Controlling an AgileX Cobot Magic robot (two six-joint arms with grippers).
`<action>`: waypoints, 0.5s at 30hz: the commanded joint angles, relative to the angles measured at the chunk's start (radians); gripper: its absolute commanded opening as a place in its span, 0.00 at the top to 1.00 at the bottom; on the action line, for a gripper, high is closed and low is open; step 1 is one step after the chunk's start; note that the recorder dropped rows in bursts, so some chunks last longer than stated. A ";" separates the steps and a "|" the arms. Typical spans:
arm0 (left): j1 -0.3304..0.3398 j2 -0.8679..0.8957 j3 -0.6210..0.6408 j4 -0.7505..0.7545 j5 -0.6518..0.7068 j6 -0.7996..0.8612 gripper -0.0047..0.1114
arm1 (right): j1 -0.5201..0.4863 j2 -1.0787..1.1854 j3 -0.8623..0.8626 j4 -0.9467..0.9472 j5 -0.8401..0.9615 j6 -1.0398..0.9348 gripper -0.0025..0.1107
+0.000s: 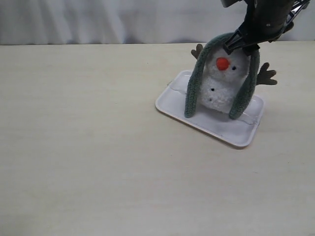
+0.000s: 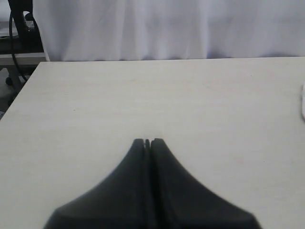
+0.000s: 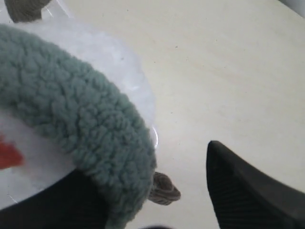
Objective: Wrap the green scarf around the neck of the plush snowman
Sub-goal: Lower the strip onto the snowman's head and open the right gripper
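The plush snowman stands on a white tray, orange nose facing front. The green scarf lies draped over the top of its head. Both scarf ends hang down its sides to the tray. My right gripper hovers just above the head, jaws open. In the right wrist view the scarf arcs over the white plush and rests against one finger, while the other finger stands apart over bare table. My left gripper is shut on nothing, over bare table.
A brown twig arm sticks out on the snowman's left, another behind the scarf on its right. A white curtain runs behind the table's far edge. The tray's edge just shows in the left wrist view.
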 commanded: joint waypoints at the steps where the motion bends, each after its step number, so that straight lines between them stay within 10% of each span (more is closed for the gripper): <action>1: 0.005 -0.003 0.002 -0.002 -0.013 -0.006 0.96 | -0.006 -0.025 -0.008 0.001 -0.005 -0.017 0.50; 15: 0.005 -0.003 0.002 -0.002 -0.014 -0.006 0.96 | -0.056 -0.026 -0.008 0.038 -0.128 0.068 0.50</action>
